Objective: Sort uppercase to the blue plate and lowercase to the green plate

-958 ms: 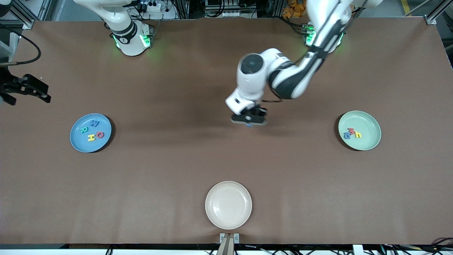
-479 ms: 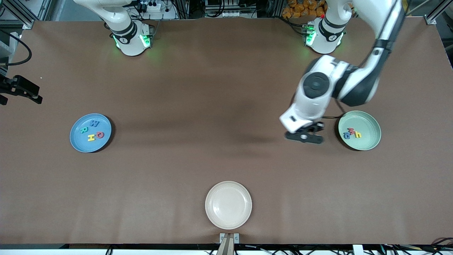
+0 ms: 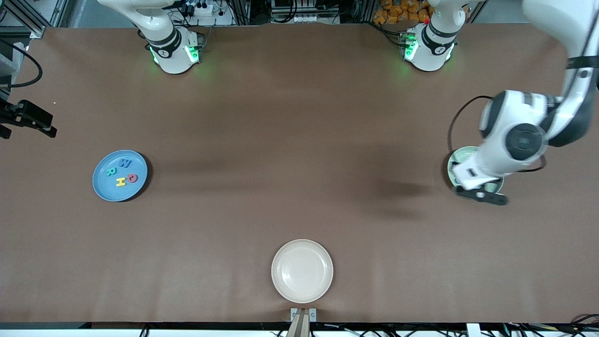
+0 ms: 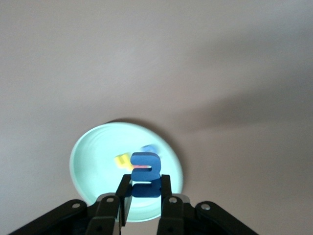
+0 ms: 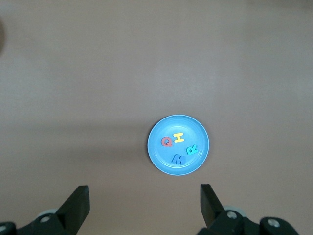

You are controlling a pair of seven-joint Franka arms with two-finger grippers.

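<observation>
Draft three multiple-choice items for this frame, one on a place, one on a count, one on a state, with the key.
1. What is the left tool over?
A. the cream plate
B. the green plate
C. the blue plate

2. How many letters lie on the blue plate?
A. two
B. four
C. six

3. What state is the right tool in?
A. open, holding nothing
B. shut on a red letter
C. shut on the plate rim

Key:
1 B, the left wrist view shows the tool right above the mint-green plate, shut on the blue letter.
2 B, W, R, H and Q show there.
3 A, its fingers stand wide apart, high above the blue plate, with nothing between them.
</observation>
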